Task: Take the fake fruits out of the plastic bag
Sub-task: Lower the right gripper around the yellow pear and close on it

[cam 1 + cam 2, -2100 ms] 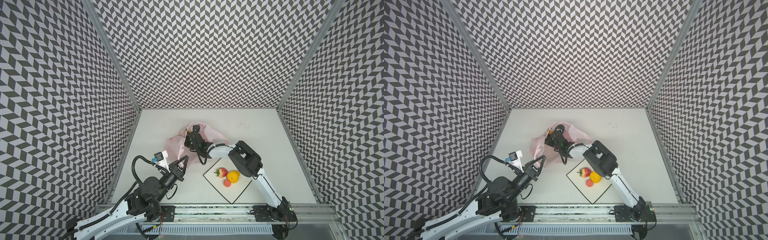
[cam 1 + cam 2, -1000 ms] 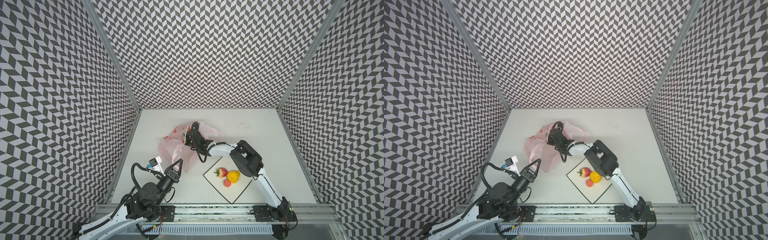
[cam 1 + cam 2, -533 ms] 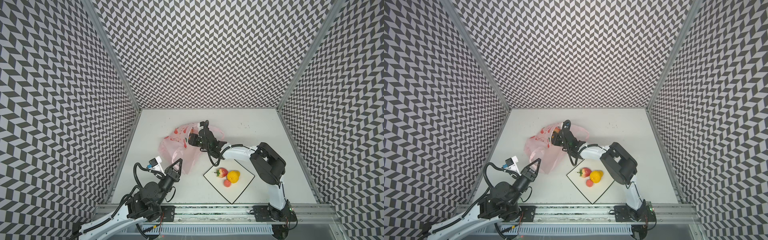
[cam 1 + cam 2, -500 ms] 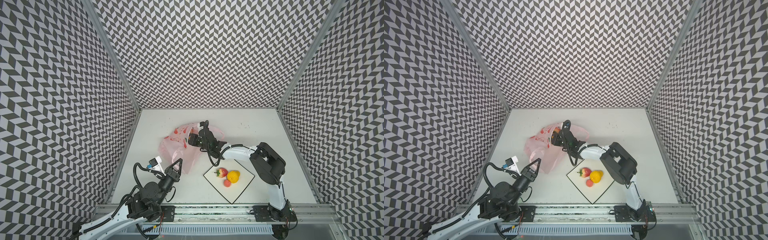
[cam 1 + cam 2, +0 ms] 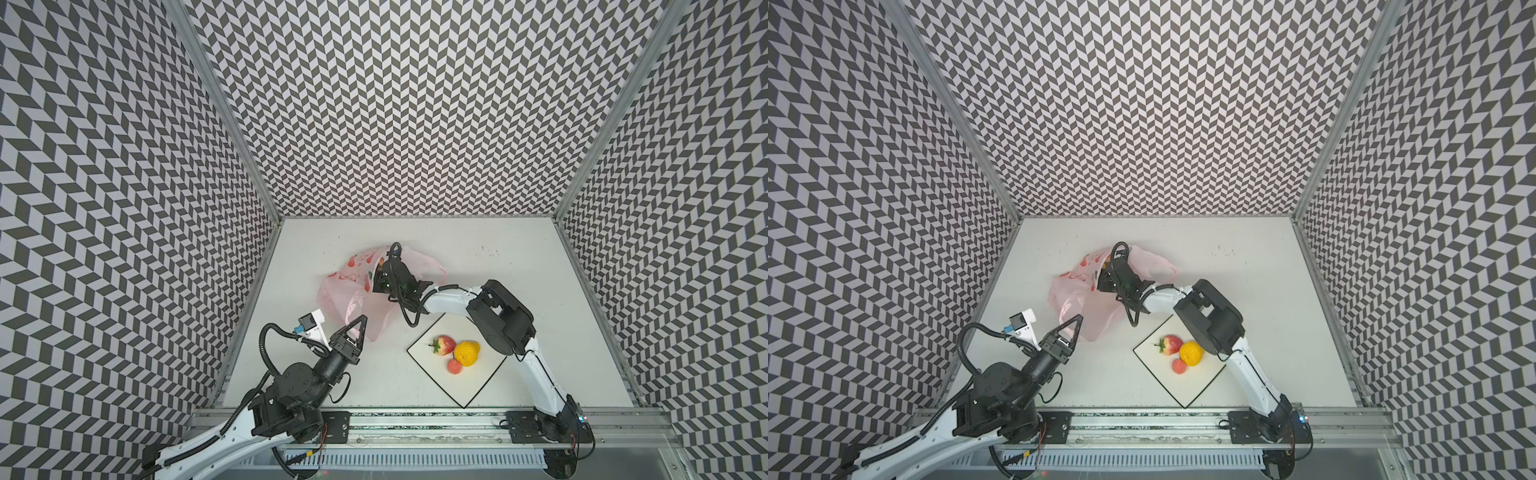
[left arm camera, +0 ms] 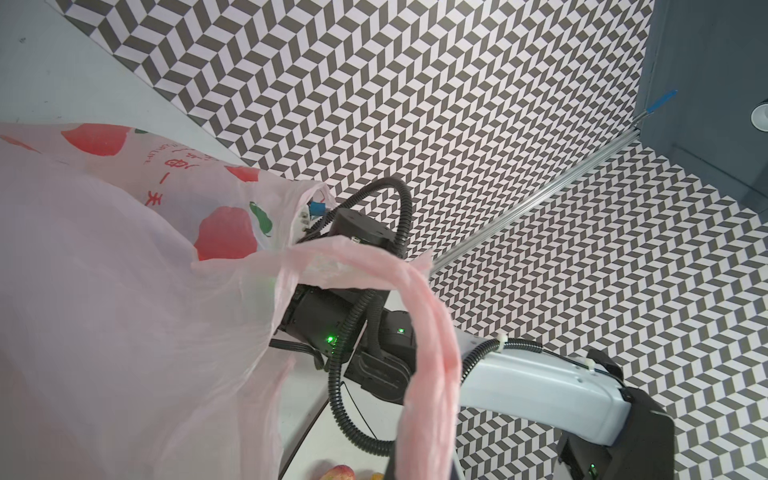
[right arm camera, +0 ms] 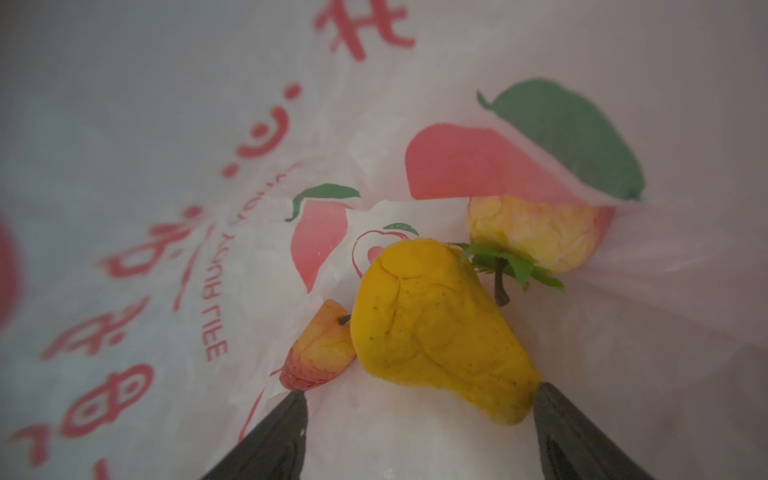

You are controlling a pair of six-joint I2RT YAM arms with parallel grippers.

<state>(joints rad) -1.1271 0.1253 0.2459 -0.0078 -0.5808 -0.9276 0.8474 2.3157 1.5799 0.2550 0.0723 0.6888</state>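
Observation:
The pale-pink plastic bag [image 5: 353,291] lies left of centre in both top views [image 5: 1075,299]. My left gripper [image 5: 362,320] is shut on its twisted handle [image 6: 428,353], holding the mouth up. My right gripper [image 7: 420,388] is inside the bag and stands open, its dark fingers [image 7: 282,436] on either side of a bumpy yellow fruit [image 7: 436,328]. A small red-orange stemmed fruit [image 7: 320,349] touches it, and a green-leafed strawberry [image 7: 536,237] lies just beyond. Outside the bag, a strawberry [image 5: 444,345], a yellow fruit [image 5: 466,353] and a small pink one [image 5: 455,366] rest on the plate.
The white square plate [image 5: 465,390] with its thin black rim sits at front right, just below the right arm's elbow [image 5: 503,320]. Patterned walls close in three sides. A metal rail [image 5: 415,419] runs along the front edge.
The right gripper has opened inside the bag, and its arm has shifted, the elbow swinging right and back. The left gripper keeps its hold on the handle in nearly the same place.

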